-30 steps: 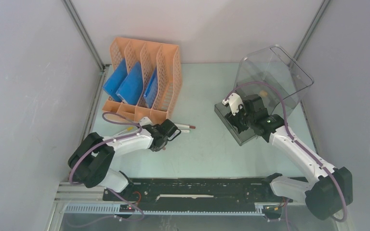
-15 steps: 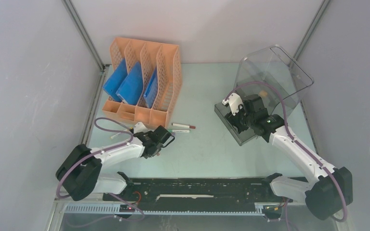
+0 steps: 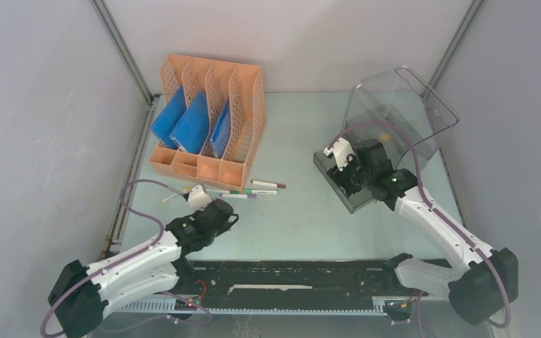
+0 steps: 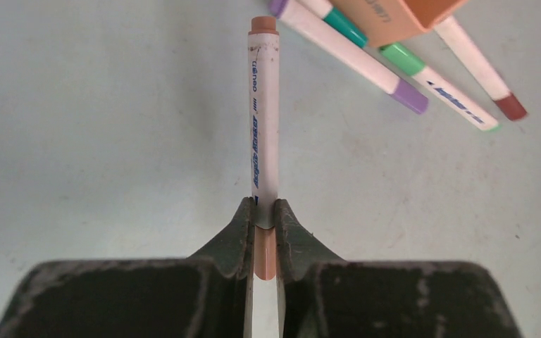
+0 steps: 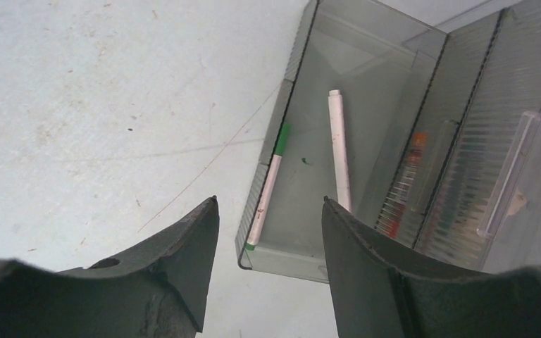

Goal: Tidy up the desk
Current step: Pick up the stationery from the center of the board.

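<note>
Mint desk, orange perforated rack

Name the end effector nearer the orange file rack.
Left. The left end effector is just in front of the rack; the right end effector is across the desk at the drawer.

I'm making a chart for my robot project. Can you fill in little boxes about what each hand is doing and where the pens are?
left gripper: shut on a marker
right gripper: open, at the drawer
drawer: two pens inside
desk: five loose markers by the rack
rack: blue folders
</note>
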`<state>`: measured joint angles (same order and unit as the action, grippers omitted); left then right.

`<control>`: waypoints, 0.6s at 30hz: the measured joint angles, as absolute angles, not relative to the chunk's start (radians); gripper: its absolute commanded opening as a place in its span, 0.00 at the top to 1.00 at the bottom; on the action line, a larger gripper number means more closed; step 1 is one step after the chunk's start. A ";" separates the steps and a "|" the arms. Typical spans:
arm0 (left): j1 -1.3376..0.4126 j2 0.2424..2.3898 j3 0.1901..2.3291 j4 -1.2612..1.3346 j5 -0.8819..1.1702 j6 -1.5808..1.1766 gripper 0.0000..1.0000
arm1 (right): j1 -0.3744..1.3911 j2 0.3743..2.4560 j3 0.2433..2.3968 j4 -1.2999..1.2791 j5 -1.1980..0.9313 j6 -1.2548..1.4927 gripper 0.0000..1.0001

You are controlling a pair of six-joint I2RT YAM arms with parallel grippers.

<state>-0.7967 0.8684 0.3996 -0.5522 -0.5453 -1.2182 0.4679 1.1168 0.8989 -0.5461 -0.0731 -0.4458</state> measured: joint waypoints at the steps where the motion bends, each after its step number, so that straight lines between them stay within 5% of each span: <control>1: -0.797 0.833 0.378 -0.528 -0.537 -1.194 1.00 | 0.471 1.112 0.899 -0.549 -0.082 -0.447 0.37; 18: -0.814 0.647 0.108 0.238 -0.210 -0.833 1.00 | 0.485 1.069 0.908 -0.634 -0.513 -0.442 0.38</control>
<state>-0.8139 0.6468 0.1078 0.2382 -0.2100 -0.8326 0.4850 1.0695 0.9077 -0.6338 -0.5133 -0.4423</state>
